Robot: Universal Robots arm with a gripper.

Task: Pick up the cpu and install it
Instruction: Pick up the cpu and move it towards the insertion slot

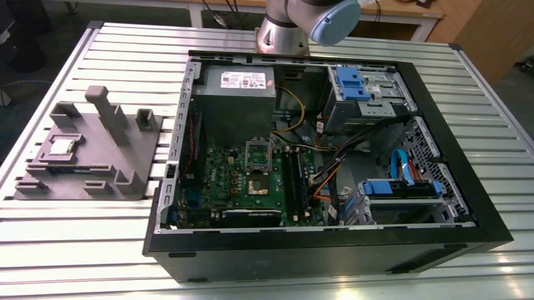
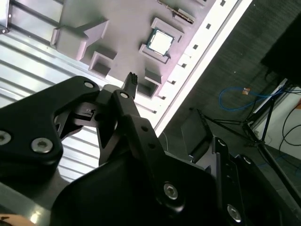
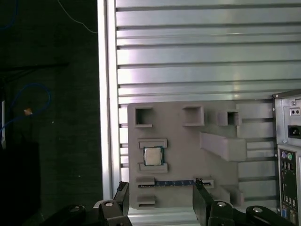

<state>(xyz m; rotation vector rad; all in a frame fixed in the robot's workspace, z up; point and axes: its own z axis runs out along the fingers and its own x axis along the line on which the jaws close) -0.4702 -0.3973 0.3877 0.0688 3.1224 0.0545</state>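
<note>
The slatted metal surface (image 1: 84,250) carries an open black computer case (image 1: 334,253) with its motherboard (image 1: 250,181) exposed. On the exterior view's left of the case lies a grey moulded tray (image 1: 125,159). The cpu (image 1: 64,146) lies flat in a shallow seat on that tray, framed by two low ridges, well apart from the case. In the first wrist view the fingers (image 3: 123,195) are spread wide, and the cpu sits apart from both, beyond their tips and roughly in line with the gap
</note>
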